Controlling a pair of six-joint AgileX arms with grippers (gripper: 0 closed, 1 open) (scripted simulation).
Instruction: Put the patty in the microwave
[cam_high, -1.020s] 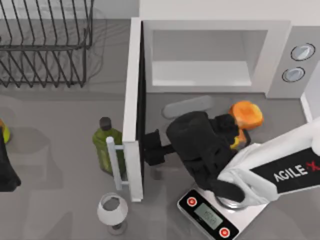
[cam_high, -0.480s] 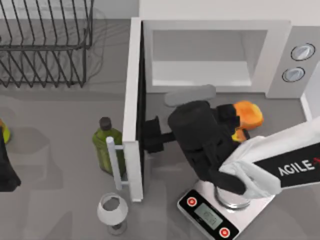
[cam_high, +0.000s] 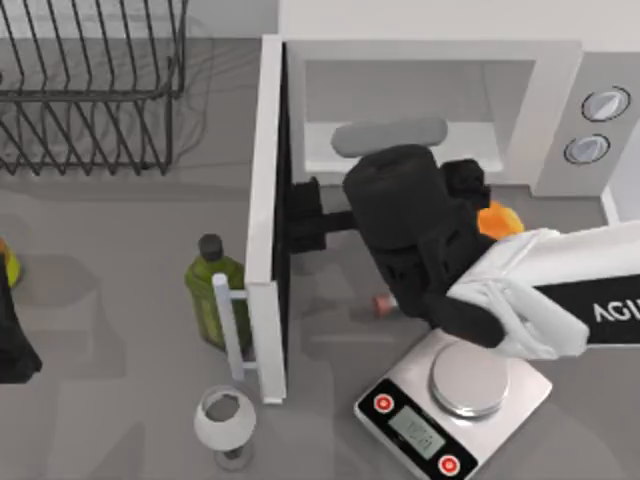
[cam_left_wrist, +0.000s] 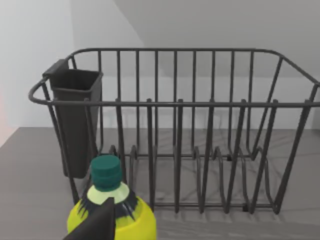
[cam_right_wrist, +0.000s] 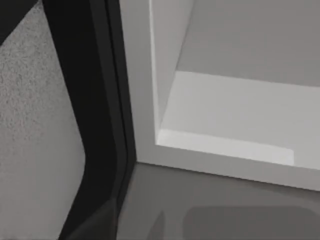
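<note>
The white microwave (cam_high: 430, 60) stands at the back, its door (cam_high: 265, 230) swung wide open toward the front. The right wrist view shows its pale inside (cam_right_wrist: 240, 120) beside the door's dark inner edge (cam_right_wrist: 95, 100). My right gripper (cam_high: 405, 220), a black mass, hovers just in front of the opening, close to the door's inner face. The patty is hidden. An orange rounded thing (cam_high: 497, 218) peeks out from under the right arm, and a small red cap (cam_high: 380, 303) lies at the arm's other side. My left arm (cam_high: 10, 345) is parked at the left edge.
A white scale (cam_high: 400, 425) with a bare round steel plate (cam_high: 470, 378) sits at the front right. A green bottle (cam_high: 212, 290) and a wine glass (cam_high: 225, 418) stand left of the door. A wire dish rack (cam_high: 90, 90) fills the back left, with a yellow bottle (cam_left_wrist: 112, 212) before it.
My right arm has moved back toward the microwave's opening, uncovering the scale's plate and the red cap. It now covers more of the orange thing, which stayed put.
</note>
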